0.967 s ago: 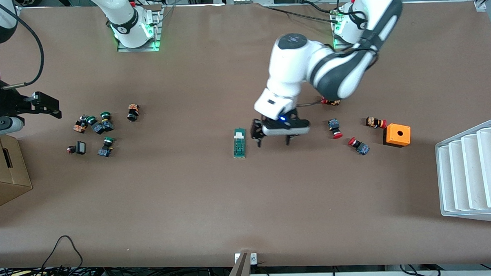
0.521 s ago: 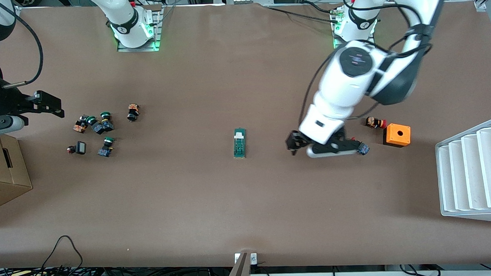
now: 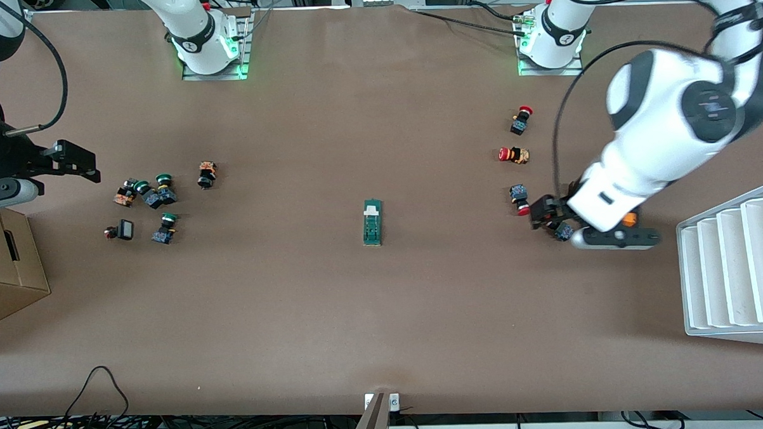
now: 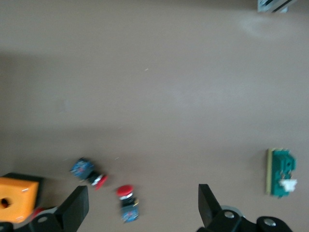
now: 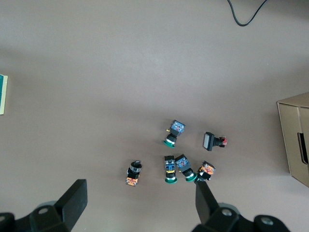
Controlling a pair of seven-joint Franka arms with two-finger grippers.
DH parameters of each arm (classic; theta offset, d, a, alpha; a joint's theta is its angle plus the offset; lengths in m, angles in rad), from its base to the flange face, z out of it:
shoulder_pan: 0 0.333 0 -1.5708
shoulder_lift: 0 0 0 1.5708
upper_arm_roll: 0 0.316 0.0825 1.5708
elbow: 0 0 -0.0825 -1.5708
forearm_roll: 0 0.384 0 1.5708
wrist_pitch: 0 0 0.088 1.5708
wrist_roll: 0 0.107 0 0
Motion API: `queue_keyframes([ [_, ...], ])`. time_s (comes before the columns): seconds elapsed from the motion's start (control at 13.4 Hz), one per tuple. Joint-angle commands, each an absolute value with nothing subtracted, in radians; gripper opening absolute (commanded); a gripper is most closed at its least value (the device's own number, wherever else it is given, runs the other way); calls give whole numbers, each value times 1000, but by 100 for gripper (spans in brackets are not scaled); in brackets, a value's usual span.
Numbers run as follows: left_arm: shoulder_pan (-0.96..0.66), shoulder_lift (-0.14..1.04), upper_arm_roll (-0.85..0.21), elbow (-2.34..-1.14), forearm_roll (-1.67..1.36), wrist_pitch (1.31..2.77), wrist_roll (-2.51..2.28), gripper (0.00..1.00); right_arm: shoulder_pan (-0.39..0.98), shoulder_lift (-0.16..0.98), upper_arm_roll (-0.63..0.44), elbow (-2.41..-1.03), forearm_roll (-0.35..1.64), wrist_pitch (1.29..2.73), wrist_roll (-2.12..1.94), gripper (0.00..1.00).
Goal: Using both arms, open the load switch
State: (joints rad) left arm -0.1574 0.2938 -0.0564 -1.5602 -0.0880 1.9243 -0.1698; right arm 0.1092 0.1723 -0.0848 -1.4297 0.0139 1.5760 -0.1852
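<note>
A: Any containers on the table (image 3: 372, 316)?

B: 3. A white rack (image 3: 735, 269) with stepped slots stands at the left arm's end; I see nothing in the slots. A cardboard box (image 3: 6, 266) stands at the right arm's end, and its inside is hidden. The orange box (image 4: 17, 197) has a round hole on top, and what is in it cannot be seen.

A: And the load switch (image 3: 372, 222)?

B: A narrow dark-green block lying flat near the middle of the table, with a white piece at the end nearer the robots' bases. Nothing touches it.

A: The left gripper (image 4: 140, 205)?

B: Up in the air over the red-capped buttons (image 4: 126, 200) beside the orange box. Its fingers (image 4: 77, 205) stand wide apart with nothing between them.

A: The right gripper (image 5: 137, 200)?

B: It waits, raised over the right arm's end of the table, above the cluster of green-capped buttons (image 5: 175, 169). Its fingers (image 5: 75, 195) are spread wide too, holding nothing.
</note>
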Motion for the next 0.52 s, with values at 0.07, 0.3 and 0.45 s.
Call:
queue_keyframes([
  [0.07, -230, 242, 84, -1546, -117, 1791, -23, 100, 109, 169, -81, -1416, 25, 1554, -199, 100],
  [0.3, -271, 209, 170, -1545, -109, 1705, 7, 100, 109, 169, -81, -1416, 26, 1549, -201, 99],
  [0.45, -282, 198, 205, -1543, -107, 1671, 58, 100, 109, 169, -81, -1416, 26, 1548, -199, 99],
])
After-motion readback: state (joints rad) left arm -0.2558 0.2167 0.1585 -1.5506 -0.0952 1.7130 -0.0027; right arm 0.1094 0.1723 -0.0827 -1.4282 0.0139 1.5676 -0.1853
